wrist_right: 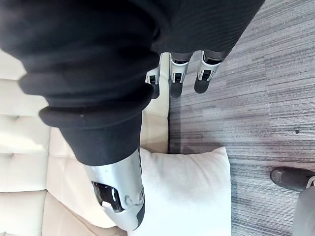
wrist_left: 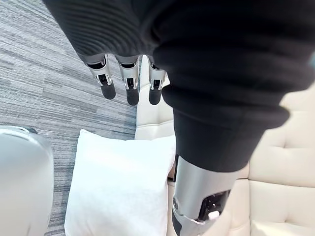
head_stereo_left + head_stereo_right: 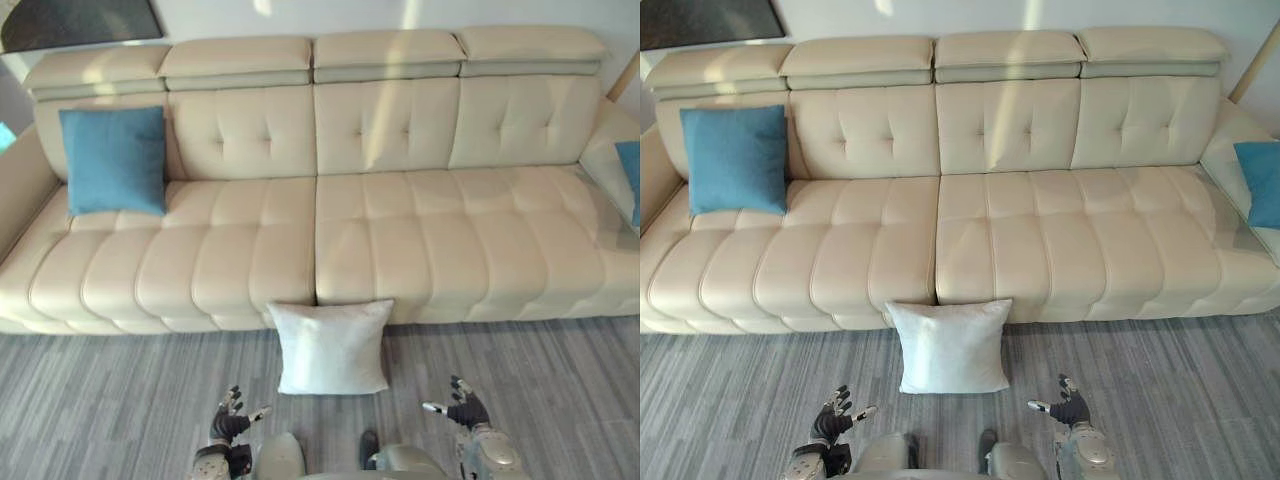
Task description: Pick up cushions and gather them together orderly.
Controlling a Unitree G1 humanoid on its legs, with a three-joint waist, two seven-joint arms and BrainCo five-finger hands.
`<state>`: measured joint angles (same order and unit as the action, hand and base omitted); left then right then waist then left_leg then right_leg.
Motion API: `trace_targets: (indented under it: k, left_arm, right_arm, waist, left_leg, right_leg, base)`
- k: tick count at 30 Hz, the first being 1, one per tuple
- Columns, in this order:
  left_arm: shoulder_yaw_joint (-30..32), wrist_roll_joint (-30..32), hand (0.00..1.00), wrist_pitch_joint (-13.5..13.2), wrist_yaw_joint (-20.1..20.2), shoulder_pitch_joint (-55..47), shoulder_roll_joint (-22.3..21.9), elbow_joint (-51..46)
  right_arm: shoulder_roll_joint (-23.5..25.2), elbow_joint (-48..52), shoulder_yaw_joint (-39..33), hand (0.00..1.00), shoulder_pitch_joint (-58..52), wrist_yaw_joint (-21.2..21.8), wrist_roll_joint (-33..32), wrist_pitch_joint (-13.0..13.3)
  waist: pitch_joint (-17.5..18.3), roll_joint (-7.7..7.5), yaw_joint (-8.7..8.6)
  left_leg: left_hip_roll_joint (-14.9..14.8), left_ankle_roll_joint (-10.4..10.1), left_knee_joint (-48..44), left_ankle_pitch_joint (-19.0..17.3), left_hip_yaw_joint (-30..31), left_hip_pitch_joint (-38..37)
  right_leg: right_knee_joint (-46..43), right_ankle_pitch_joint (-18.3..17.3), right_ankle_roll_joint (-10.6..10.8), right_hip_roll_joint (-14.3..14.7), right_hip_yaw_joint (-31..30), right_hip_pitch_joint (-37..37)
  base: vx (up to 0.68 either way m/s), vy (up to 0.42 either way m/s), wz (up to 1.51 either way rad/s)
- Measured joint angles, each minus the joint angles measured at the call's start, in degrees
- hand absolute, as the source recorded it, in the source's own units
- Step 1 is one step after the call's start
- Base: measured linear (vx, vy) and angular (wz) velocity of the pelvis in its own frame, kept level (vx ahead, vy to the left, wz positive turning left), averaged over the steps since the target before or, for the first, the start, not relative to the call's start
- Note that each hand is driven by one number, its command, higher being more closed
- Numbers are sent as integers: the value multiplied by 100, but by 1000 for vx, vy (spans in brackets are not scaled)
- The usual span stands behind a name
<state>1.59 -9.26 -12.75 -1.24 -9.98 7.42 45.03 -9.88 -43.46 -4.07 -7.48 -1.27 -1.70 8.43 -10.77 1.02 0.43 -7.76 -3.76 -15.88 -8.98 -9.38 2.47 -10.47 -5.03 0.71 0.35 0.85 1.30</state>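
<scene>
White cushion [image 3: 332,347]: one, on the floor [image 3: 120,400], its far edge touching the front edge of the sofa [image 3: 400,240] at the middle seam; whether it lies flat or leans on the sofa front cannot be told. Blue cushion, first [image 3: 114,160]: upright at the sofa's left end, propped against the backrest in the seat's rear left corner. Blue cushion, second [image 3: 1262,180]: at the sofa's right end, against the armrest, partly cut off by the view's edge. The three cushions stand well apart from one another, and the seat between the two blue ones is bare. Left robot hand [image 3: 232,420]: low over the floor, near the white cushion's near left corner, fingers straight and spread, holding nothing, not touching the cushion. Right robot hand [image 3: 465,408]: over the floor off the cushion's near right corner, fingers likewise straight and apart, empty. Progress, as a judgement: no cushion is gathered yet; the task appears to be at its start, with the white cushion, lying between the two hands, the likely first pick. Left to do: lift it from the floor, then bring all three cushions together in a neat row or stack at one place on the sofa.
</scene>
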Motion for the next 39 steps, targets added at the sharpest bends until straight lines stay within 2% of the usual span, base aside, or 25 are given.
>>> trace_targets:
  k: [2,6,7,8,10,11,15,17,18,21,24,27,31,35,39]
  left_arm:
    - [-91,35,0,0,-4,110,58,-1]
    - [-142,42,0,0,-9,323,156,-60]
    - [-139,38,0,-9,-38,602,279,-231]
    - [-140,38,0,-12,-42,669,309,-252]
    - [-141,-39,0,-71,-201,1265,523,-282]
    - [-139,-50,0,-95,-254,1408,568,-282]
    - [-83,-546,0,-167,-530,2221,789,-285]
    - [-47,-745,0,-167,-597,2489,887,-273]
    - [220,-889,0,-168,-675,2791,890,-272]
    - [796,-1041,0,-190,-778,3506,951,-273]
    - [1044,-1049,0,-228,-797,4209,1125,-272]
    - [1035,-1152,0,-226,-792,4677,1140,-274]
    - [884,-1174,0,-224,-785,5185,1152,-306]
    - [271,-1269,0,-250,-830,5654,1296,-741]
    - [-236,-1240,0,-295,-973,6277,1334,-905]
  right_arm:
    - [0,0,4,0,-2,-1,1,-1]
    - [-9,4,89,0,365,-18,0,3]
    - [-62,5,193,0,780,-98,-1,8]
    - [-80,5,227,0,873,-115,-1,11]
    - [-222,9,457,0,1565,-256,-25,23]
    - [-255,14,481,0,1727,-268,-40,24]
    - [-304,464,553,0,2545,-516,-99,69]
    - [-307,460,651,0,2897,-631,-144,79]
    - [-323,452,675,0,3217,-687,-281,107]
    - [-419,440,663,0,3744,-880,-375,121]
    - [-547,415,485,0,4525,-1018,-534,123]
    - [-673,308,475,0,5263,-1104,-683,126]
    - [-680,307,531,0,5934,-1113,-750,140]
    - [-693,351,747,0,6459,-1178,-905,146]
    - [-666,363,878,0,6972,-1379,-918,140]
  waist:
    - [11,-81,10]
    - [-57,-80,15]
    - [-362,-66,20]
    - [-423,-66,19]
    - [-845,-54,17]
    - [-940,-42,15]
    - [-1445,-35,58]
    - [-1462,-35,56]
    - [-1566,-32,49]
    - [-1770,-37,55]
    - [-1978,-61,58]
    - [-2036,-74,69]
    - [-2043,-83,80]
    - [-2043,-83,71]
    - [-2043,-83,63]
  left_leg:
    - [84,56,17,-34,-121,-1]
    - [199,118,-38,-76,-312,178]
    - [185,135,-388,-86,-326,519]
    - [178,137,-477,-87,-322,619]
    - [125,197,-1095,-131,-252,1341]
    - [105,238,-1249,-192,-230,1518]
    - [-145,397,-2572,-867,-188,2873]
    - [-229,410,-3072,-1032,-175,3621]
    - [-261,434,-3382,-1039,-132,4175]
    - [-336,495,-3963,-1042,30,5225]
    - [-389,500,-4499,-1038,136,6293]
    - [-430,504,-4934,-1036,150,7129]
    - [-511,511,-5293,-1041,202,7840]
    - [-557,547,-5485,-1018,202,8369]
    - [-649,565,-5498,-1003,137,8637]
  right_leg:
    - [16,-18,50,-86,-66,45]
    - [-174,-95,183,-219,-171,366]
    - [-555,-103,191,-249,-143,748]
    - [-625,-103,191,-254,-125,833]
    - [-1158,-174,187,-291,-42,1501]
    - [-1298,-238,194,-295,-5,1649]
    - [-2802,-816,134,-298,78,3115]
    - [-3285,-935,132,-307,89,3866]
    - [-3586,-953,106,-333,110,4396]
    - [-4134,-1002,48,-357,224,5348]
    - [-4674,-1024,17,-378,265,6377]
    - [-5167,-1068,4,-443,278,7227]
    - [-5542,-1090,1,-460,319,7918]
    - [-5810,-1130,13,-542,372,8435]
    - [-5809,-1097,-89,-559,403,8695]
  base:
    - [138,135,-16]
    - [83,109,-21]
    - [-24,32,-14]
    - [-95,15,-8]
    - [-165,-7,9]
    - [-167,-5,14]
    - [-223,12,2]
    - [-229,-15,-7]
    - [-205,-13,1]
    - [-131,-23,10]
    - [-106,-46,6]
    - [-102,-46,4]
    - [-104,-32,1]
    - [-88,-13,10]
    - [-41,7,2]
